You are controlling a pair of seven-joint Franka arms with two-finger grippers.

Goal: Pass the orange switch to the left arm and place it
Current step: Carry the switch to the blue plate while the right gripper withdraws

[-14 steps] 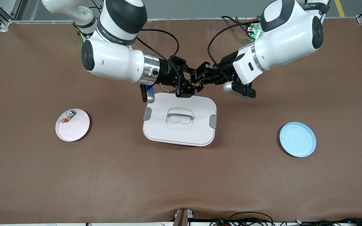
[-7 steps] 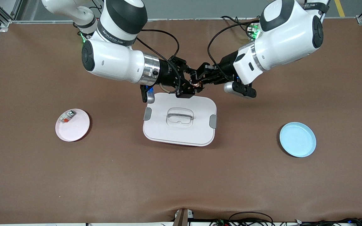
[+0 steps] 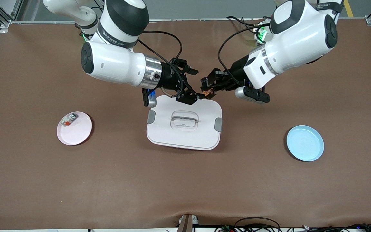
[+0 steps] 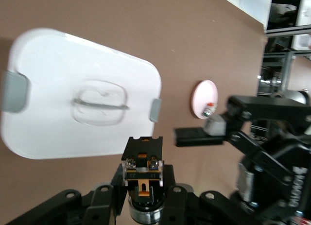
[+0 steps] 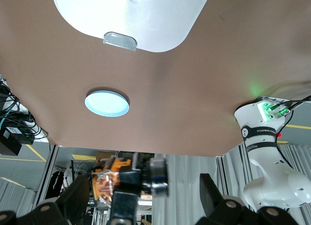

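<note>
The left gripper (image 3: 208, 91) clamps the switch (image 3: 210, 93) above the box's (image 3: 185, 135) edge nearest the bases, just beside the right gripper (image 3: 192, 96), whose jaws gape empty.

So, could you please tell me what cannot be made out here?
- Front view: the box's contents, under its shut lid.
- Front view: the component on the pink plate, too small to identify.
- Front view: orange switch details, tiny in the left tool.
- Right wrist view: most of the box, cut off by the edge.
</note>
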